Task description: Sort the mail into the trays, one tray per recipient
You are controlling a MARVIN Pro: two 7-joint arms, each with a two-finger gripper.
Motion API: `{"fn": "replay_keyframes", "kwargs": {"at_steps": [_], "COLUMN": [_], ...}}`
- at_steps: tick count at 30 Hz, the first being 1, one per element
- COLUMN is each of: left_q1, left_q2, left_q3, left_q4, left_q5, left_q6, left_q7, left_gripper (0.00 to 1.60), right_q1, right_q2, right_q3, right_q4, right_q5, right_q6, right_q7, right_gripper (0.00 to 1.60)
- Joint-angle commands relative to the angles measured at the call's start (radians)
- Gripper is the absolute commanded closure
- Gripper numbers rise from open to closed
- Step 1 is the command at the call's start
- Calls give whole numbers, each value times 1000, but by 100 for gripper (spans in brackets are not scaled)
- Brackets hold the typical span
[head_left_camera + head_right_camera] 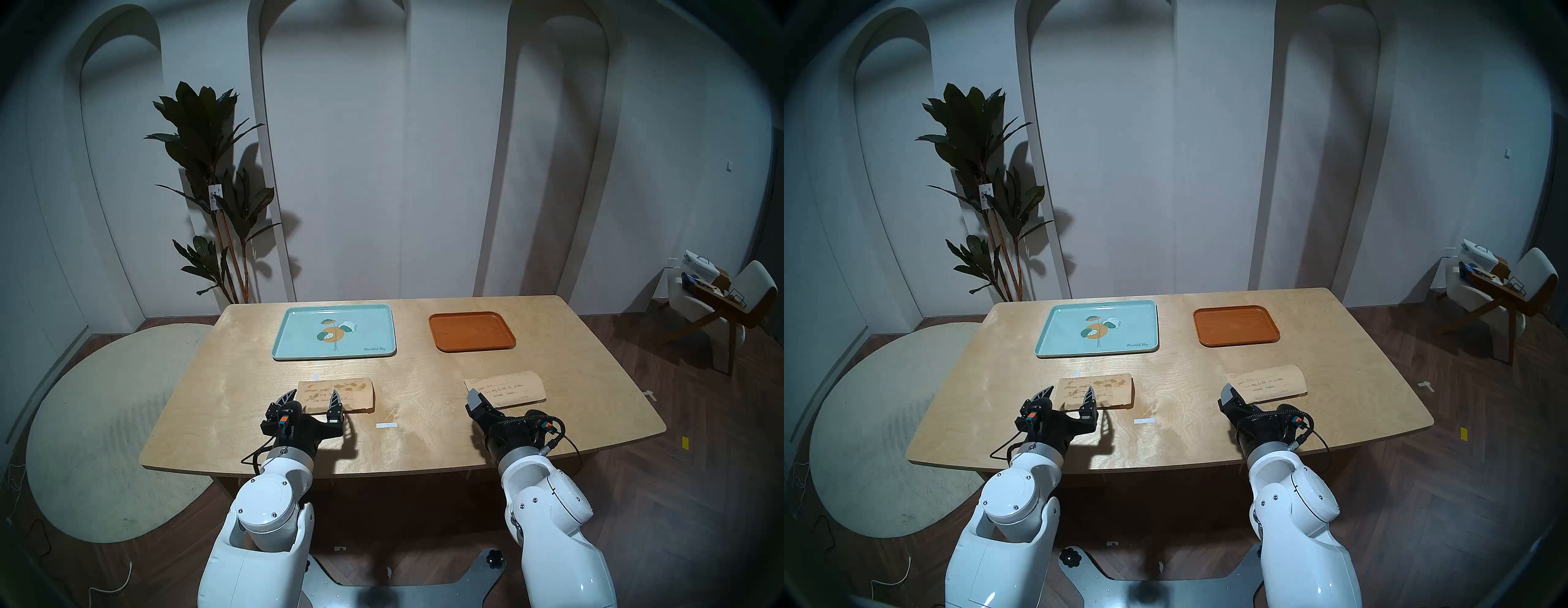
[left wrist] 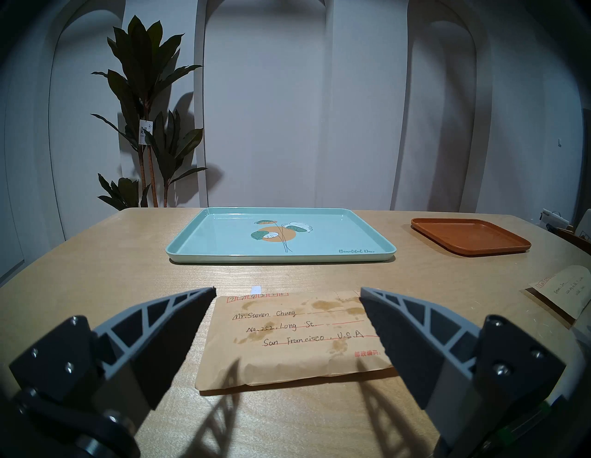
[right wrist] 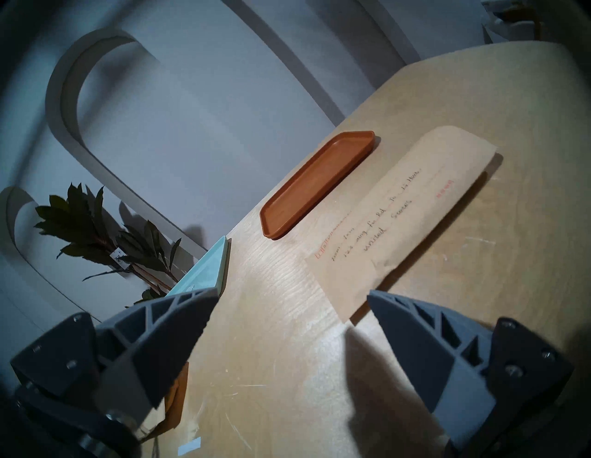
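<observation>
1. Both envelopes lie flat on the wooden table (image 1: 237, 399), nearer the robot than the mint-teal tray (image 1: 335, 333): the stained envelope (image 1: 339, 395) straight before it, the plain envelope (image 1: 507, 388) off to its right, before the orange-brown tray (image 1: 471, 337).
2. The left gripper (image 1: 314, 399) and the right gripper (image 1: 475, 403) hang spread and empty.
3. Thin kraft paper lies flush, so I judge a raised edge is needed: the plain envelope's curled end suits. Trays look smooth and shallow-rimmed.

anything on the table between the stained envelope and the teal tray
Only a small white paper scrap just past the stained envelope; otherwise bare wood up to the teal tray, clearest in the left wrist view.
</observation>
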State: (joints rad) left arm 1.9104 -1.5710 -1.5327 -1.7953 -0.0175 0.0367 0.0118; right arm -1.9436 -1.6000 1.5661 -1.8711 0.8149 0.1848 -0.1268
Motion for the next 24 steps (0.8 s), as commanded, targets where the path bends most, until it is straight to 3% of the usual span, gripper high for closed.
{"fn": "replay_keyframes", "kwargs": {"at_steps": [1, 11, 24], "left_q1": [-4, -4, -5], "left_q2": [0, 0, 0], "left_q3": [0, 0, 0], "left_q4": [-20, -20, -19], "left_q5": [1, 1, 1], "left_q6": [-3, -3, -4], "left_q7": [1, 1, 1], "left_gripper": [0, 0, 0], "right_q1": [29, 75, 196], "right_q2": [-19, -16, -17], "right_q3": [36, 62, 102], "right_q4": [6, 79, 203], "right_q5": [107, 188, 291], "right_q6": [31, 101, 193], "right_q7": [-15, -33, -102], "right_gripper": [0, 0, 0]}}
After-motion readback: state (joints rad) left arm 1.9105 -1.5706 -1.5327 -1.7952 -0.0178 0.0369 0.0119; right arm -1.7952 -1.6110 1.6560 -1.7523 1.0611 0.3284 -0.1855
